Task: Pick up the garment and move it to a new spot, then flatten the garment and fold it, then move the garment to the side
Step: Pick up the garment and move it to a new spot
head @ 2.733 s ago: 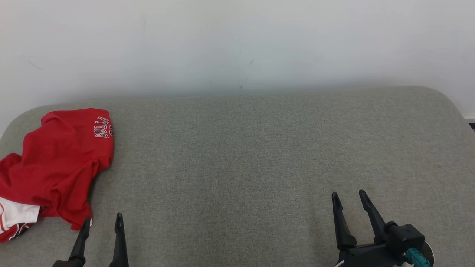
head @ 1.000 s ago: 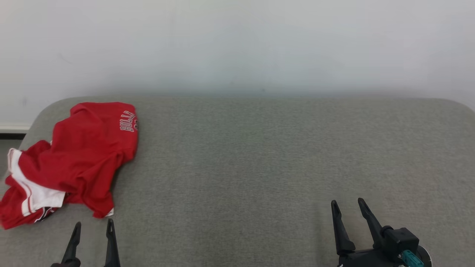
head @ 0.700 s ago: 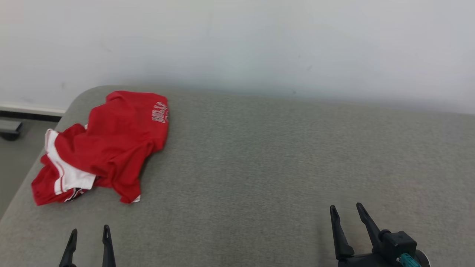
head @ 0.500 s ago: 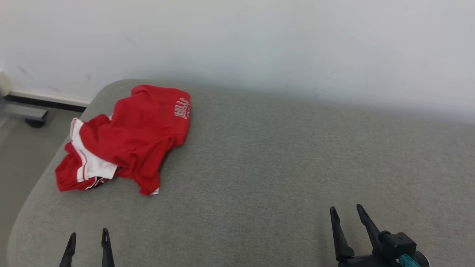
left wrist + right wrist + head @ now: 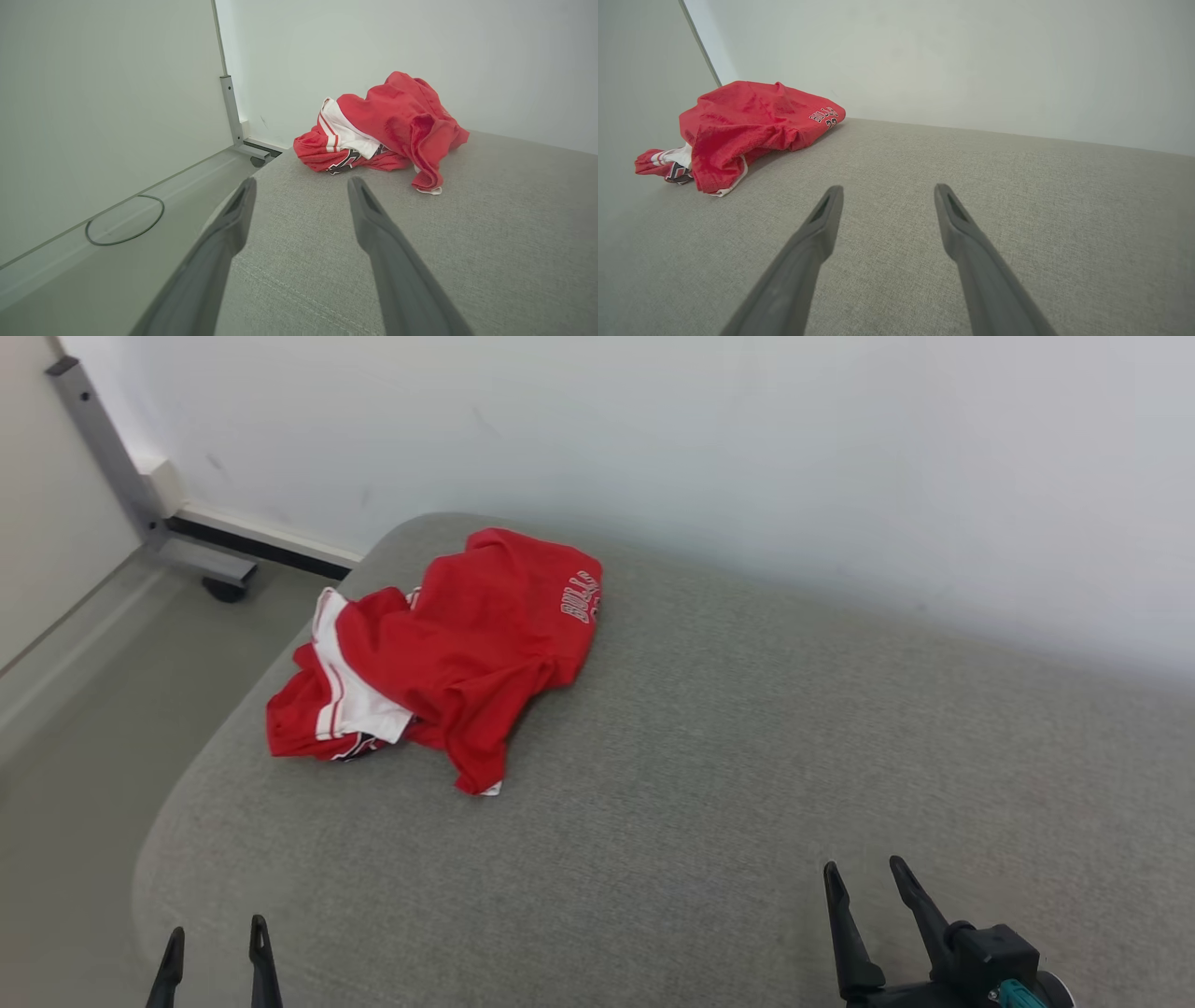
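Observation:
A red garment [image 5: 457, 649] with white trim and white lettering lies crumpled near the far left corner of the grey padded surface [image 5: 709, 756]. The left wrist view has the garment [image 5: 387, 126] ahead and slightly right of my fingers; in the right wrist view the garment [image 5: 747, 126] sits far off to the left. My left gripper [image 5: 215, 938] hovers open over the surface's near left edge, well short of the cloth. My right gripper [image 5: 864, 882] stands open at the lower right, nothing between its fingers.
A white wall [image 5: 747, 457] runs behind the surface. To the left, the grey floor [image 5: 84, 728] drops below the surface's edge, with a metal frame post and caster [image 5: 219, 583] by the wall. A thin wire ring [image 5: 124, 226] lies on the floor.
The head camera has swung left, so the garment now sits nearer the picture's middle and the floor and frame post have come into view. Both grippers stay open and empty.

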